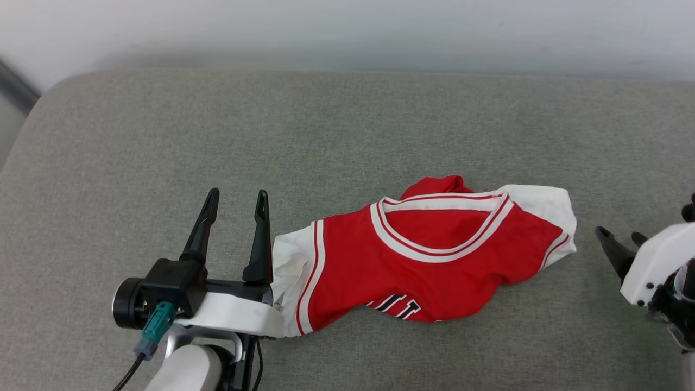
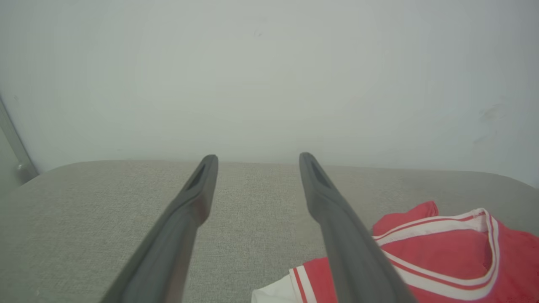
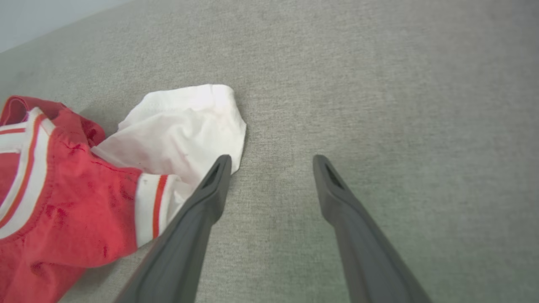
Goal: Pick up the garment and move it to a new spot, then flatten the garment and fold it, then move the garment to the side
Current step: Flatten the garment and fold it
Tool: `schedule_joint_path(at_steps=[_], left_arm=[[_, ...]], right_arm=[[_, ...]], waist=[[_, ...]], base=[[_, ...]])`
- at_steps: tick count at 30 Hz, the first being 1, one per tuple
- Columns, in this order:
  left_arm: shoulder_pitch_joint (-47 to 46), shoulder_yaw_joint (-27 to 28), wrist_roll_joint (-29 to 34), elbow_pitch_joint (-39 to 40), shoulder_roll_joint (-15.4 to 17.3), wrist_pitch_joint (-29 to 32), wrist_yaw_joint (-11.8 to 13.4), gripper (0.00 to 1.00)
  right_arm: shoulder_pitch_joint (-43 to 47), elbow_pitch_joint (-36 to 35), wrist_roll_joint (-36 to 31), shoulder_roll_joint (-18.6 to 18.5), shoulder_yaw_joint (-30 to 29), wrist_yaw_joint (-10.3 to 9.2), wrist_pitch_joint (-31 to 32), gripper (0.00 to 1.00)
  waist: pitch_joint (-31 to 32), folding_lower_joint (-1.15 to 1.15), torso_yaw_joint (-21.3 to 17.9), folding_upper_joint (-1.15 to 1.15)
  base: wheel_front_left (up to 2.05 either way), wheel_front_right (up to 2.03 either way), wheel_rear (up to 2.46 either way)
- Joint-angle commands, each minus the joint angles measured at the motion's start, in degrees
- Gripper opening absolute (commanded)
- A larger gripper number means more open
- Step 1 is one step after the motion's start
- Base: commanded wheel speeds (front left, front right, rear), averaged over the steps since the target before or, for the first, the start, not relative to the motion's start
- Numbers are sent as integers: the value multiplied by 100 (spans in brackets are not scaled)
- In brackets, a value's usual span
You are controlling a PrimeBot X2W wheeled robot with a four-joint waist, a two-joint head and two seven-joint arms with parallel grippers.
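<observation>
My left gripper (image 1: 239, 191) is spread wide and holds nothing, its two dark fingers pointing away from me over the grey cushion (image 1: 163, 136) toward the pale wall (image 1: 347, 27). The finger nearer my middle stands just beside the garment (image 1: 434, 255), whose white sleeve lies against that finger's base. From there the garment stretches crosswise in front of me, its long axis running from my left to my right and slanting a little away from me toward the right. It lies rumpled on the cushion, the striped neckline toward the wall and the black-and-white lettering along the edge nearest me. Its other white sleeve ends near my right gripper (image 1: 617, 232), which is also wide apart and empty, just off the cloth.
</observation>
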State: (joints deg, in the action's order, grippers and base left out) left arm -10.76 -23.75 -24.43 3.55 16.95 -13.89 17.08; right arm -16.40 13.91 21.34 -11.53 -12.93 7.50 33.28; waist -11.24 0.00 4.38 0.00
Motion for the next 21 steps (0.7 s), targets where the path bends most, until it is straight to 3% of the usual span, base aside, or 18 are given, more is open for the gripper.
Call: schedule_joint_path(at_steps=[1, 6, 14, 15, 16, 21], left_arm=[[-104, 4, 27, -34, -27, -39, -40, 100], [-289, -35, 64, -159, -161, -94, -136, 100], [-385, 2, 80, -353, -261, -121, -225, 100], [-372, 15, 75, -369, -266, -124, -233, 100], [-346, 30, 70, -395, -268, -126, -233, 100], [-239, 98, 65, -466, -244, -131, -212, 100]], right_arm=[[-201, 99, 31, -88, 107, -2, 182, 100], [-731, 543, -52, -287, 448, -2, 775, 100], [-868, 1500, 16, -213, 667, -2, 1469, 100], [-867, 1551, 24, -217, 700, -2, 1495, 44], [-876, 1590, 79, -207, 713, -2, 1512, 0], [-1063, 1191, 185, -435, 892, -2, 1177, 0]], waist=[[-263, 0, 212, 0], [-487, 0, 369, 0], [-576, 0, 483, 0], [-554, 0, 474, 0], [-530, 0, 464, 0], [-327, 0, 332, 0]], base=[[0, 0, 0], [0, 0, 0], [0, 0, 0], [0, 0, 0], [0, 0, 0], [0, 0, 0]])
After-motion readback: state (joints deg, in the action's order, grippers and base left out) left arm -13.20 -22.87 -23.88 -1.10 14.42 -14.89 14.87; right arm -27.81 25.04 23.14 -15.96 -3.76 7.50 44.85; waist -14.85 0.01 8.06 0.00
